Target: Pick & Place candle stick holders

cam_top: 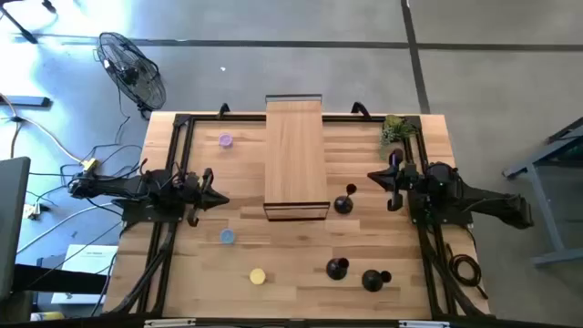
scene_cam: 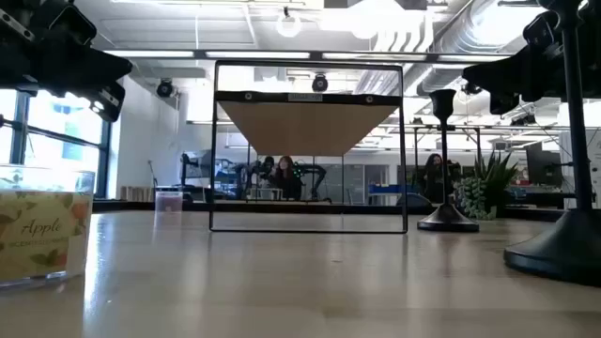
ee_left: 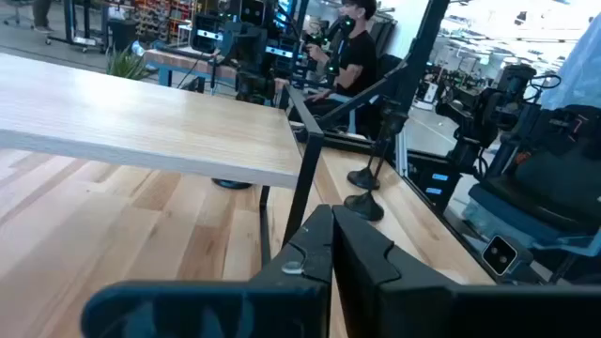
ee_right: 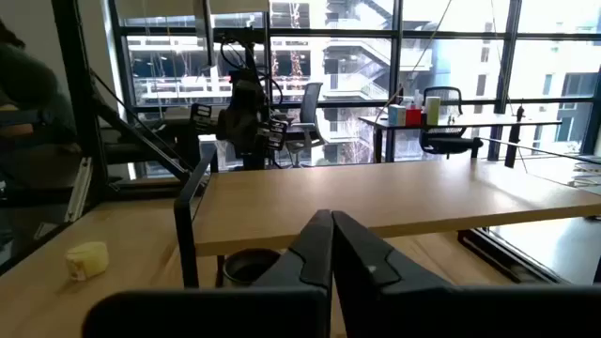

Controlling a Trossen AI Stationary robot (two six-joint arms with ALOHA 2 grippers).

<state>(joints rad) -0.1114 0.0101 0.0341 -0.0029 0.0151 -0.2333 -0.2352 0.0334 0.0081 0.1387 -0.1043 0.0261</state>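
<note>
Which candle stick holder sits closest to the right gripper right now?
The candle stick holder just right of the wooden shelf, nearest the right gripper. The other two holders sit together near the table's front edge.

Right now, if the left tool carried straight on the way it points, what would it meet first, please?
Probably the raised wooden shelf at the table's middle: the left tool, shut, points at its black frame leg. Depth is unclear, so it might pass beneath the board instead.

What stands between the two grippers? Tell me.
The raised wooden shelf stands between the left gripper and right gripper, shown in the high view.
</note>
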